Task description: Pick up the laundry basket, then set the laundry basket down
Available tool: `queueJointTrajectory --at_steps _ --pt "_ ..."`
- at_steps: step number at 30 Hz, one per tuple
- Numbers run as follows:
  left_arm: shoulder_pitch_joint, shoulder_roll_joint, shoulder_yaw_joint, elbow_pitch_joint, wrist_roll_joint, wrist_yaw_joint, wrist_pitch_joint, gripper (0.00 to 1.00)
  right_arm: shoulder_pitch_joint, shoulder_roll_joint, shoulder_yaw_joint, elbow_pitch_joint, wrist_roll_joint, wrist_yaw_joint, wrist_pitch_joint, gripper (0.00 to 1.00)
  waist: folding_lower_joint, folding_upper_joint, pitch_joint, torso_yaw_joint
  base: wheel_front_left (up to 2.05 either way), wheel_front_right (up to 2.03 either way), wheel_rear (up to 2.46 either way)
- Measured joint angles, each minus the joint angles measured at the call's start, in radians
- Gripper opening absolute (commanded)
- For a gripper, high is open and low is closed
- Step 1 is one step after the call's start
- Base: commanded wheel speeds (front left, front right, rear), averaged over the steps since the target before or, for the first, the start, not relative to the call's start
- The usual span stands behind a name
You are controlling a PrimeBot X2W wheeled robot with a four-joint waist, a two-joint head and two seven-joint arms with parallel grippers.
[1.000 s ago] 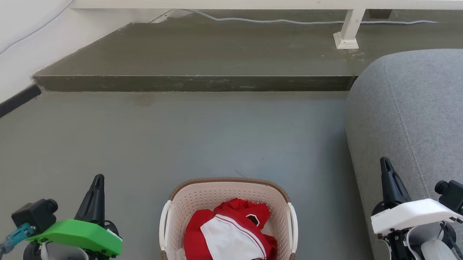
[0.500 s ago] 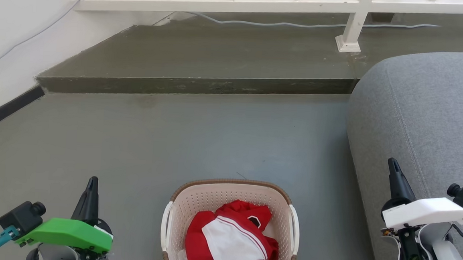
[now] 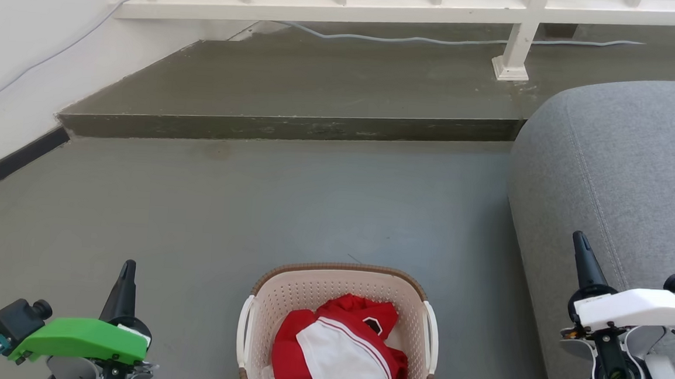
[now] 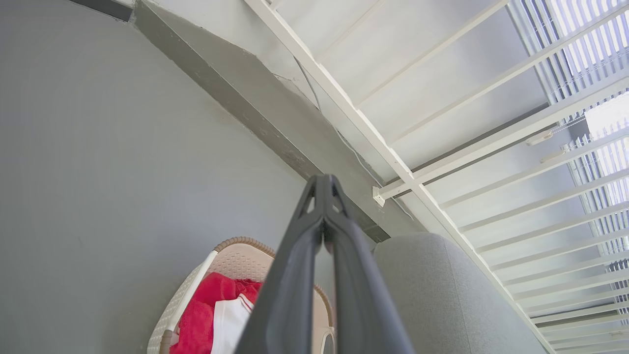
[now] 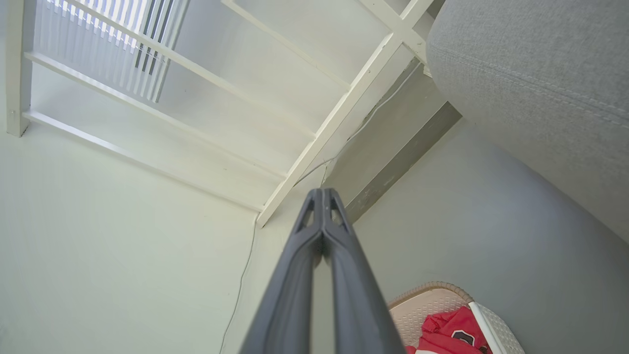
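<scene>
The left gripper (image 3: 127, 267) is hanging at the left with its fingers (image 3: 122, 296) pressed together, gripping nothing. The laundry basket (image 3: 338, 268) is sitting on the floor (image 3: 254, 208) between both arms, well apart from the step (image 3: 288, 125); with only red and white clothes (image 3: 339, 348) inside it is probably light, stiff enough, and its white side handles (image 3: 242, 336) are offering the best hold. The right gripper (image 3: 581, 245) is likewise clenched and empty, hovering before the grey sofa (image 3: 620, 171), which is crowding that side.
</scene>
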Motion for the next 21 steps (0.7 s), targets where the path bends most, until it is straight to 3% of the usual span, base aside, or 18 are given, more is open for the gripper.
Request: queueJointTrajectory --at_steps 21 --pt "-0.011 -0.001 0.046 0.01 -0.255 -0.009 0.075 0.0 -0.001 0.021 -0.076 0.005 0.246 0.026 0.073 0.0 0.0 0.0 -0.012 0.011 0.0 0.0 0.0"
